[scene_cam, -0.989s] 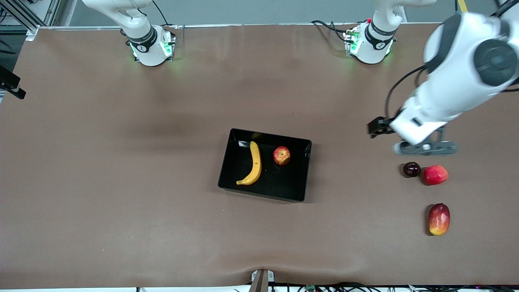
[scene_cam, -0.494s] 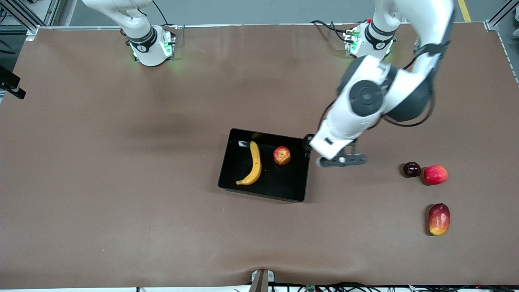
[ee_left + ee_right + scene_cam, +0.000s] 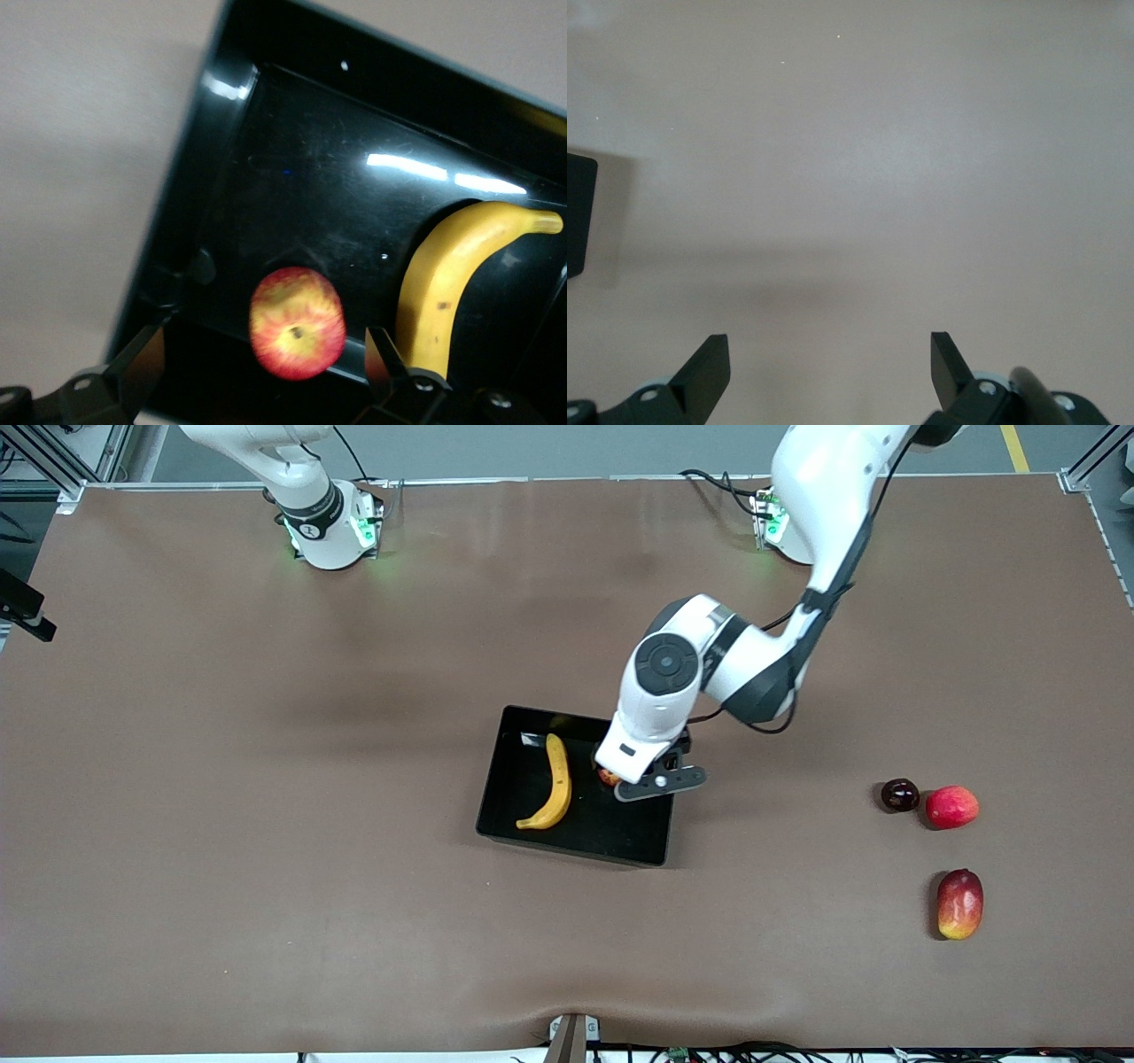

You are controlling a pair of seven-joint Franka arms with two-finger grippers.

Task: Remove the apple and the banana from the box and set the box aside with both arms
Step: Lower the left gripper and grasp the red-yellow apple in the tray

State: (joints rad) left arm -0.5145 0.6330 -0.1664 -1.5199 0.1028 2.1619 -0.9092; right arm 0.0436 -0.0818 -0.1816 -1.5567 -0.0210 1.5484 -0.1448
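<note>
The black box (image 3: 514, 779) lies mid-table. In it are the yellow banana (image 3: 555, 784) and the red-yellow apple (image 3: 608, 777), which is mostly hidden under my left hand in the front view. My left gripper (image 3: 631, 772) hangs over the apple, open and empty. In the left wrist view the apple (image 3: 297, 323) sits between the spread fingers of the left gripper (image 3: 266, 341), with the banana (image 3: 443, 274) beside it on the box bottom (image 3: 292, 177). My right gripper (image 3: 830, 341) is open and empty over bare table. It is partly out of the front view.
Toward the left arm's end of the table lie a dark maroon fruit (image 3: 900, 794), a red round fruit (image 3: 952, 807) and, nearer the camera, a red-yellow mango (image 3: 960, 903). Part of my right gripper hangs at the right arm's table end.
My left arm swung from above the loose fruits at its end of the table to over the box, and its gripper now hangs over the apple. The fruits and box have not moved.
</note>
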